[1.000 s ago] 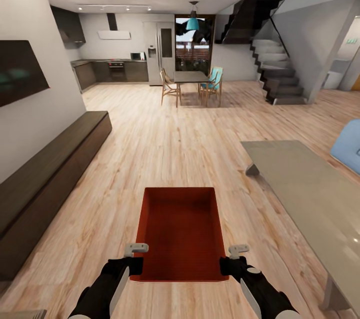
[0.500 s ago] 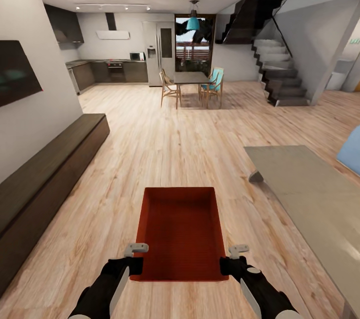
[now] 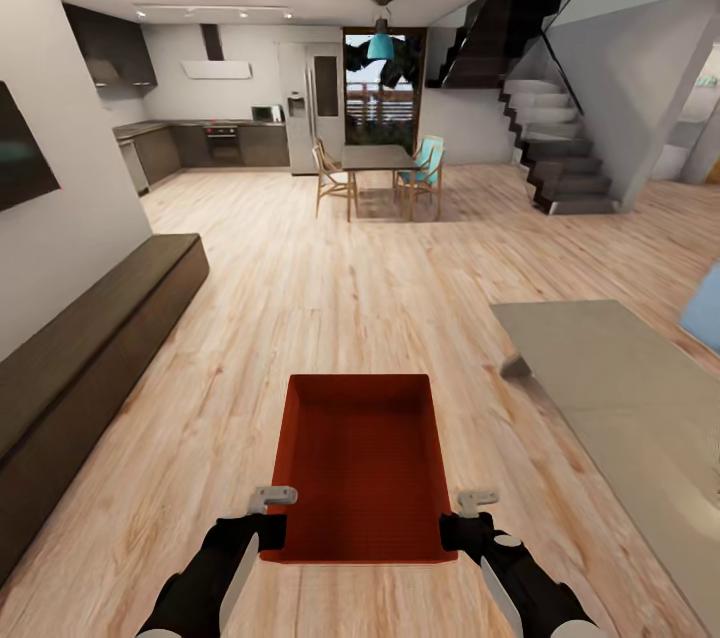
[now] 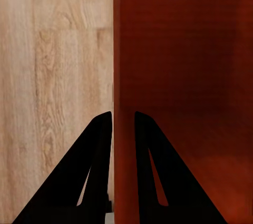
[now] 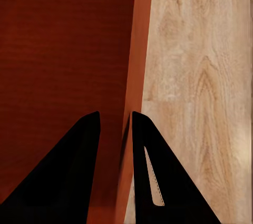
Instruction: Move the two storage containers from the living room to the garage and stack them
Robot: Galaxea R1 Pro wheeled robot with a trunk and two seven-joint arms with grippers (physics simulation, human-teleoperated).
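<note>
One red-orange storage container (image 3: 360, 463) hangs above the light wood floor (image 3: 330, 288) of the living room, right in front of me, open side up and empty. My left gripper (image 3: 270, 520) is shut on its left wall near the close corner, and my right gripper (image 3: 457, 523) is shut on its right wall. In the left wrist view, the black fingers (image 4: 100, 145) of the left gripper (image 4: 123, 116) pinch the thin wall of the container (image 4: 184, 76). The right wrist view shows the right gripper (image 5: 115, 114) clamped the same way on the container (image 5: 63, 50).
A long dark low cabinet (image 3: 90, 338) runs along the left wall under a TV (image 3: 20, 163). A grey low table (image 3: 620, 388) and a blue sofa corner (image 3: 705, 308) are at the right. Further on stand a dining table with chairs (image 3: 378, 163), a kitchen and stairs (image 3: 560, 158).
The whole view has shifted: the camera has advanced and turned a little, so the cabinet, TV and table slid outward. The container stays held the same way between both grippers.
</note>
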